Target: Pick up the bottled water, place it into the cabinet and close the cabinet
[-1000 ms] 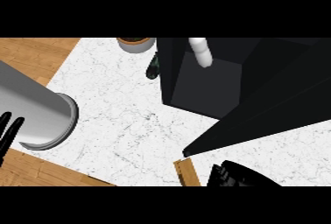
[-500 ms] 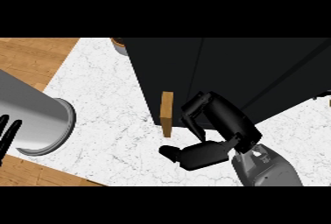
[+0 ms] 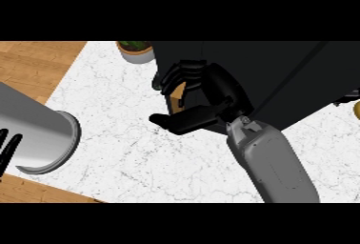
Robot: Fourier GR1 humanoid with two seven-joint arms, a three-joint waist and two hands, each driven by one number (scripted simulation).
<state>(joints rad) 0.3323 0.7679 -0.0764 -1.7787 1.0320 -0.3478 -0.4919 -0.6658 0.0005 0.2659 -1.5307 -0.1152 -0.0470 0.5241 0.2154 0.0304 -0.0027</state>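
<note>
We judge the task near its end: no bottle shows anywhere, so it is presumably inside the cabinet [image 3: 281, 76], and what remains is pressing the door [image 3: 177, 97] fully shut. Right hand [image 3: 204, 102] sits at the door's tan wooden handle, fingers curled over it, thumb jutting left; left hand [image 3: 7, 150] rests at the left edge, fingers straight. Cabinet is flat matte black, counter [image 3: 126, 143] white veined marble, forearms smooth grey, a round pot [image 3: 137, 51] beyond.

Cabinet [image 3: 281, 81] stands on counter [image 3: 141, 157], right of potted plant [image 3: 135, 50]; right hand [image 3: 204, 95] at its handle.
</note>
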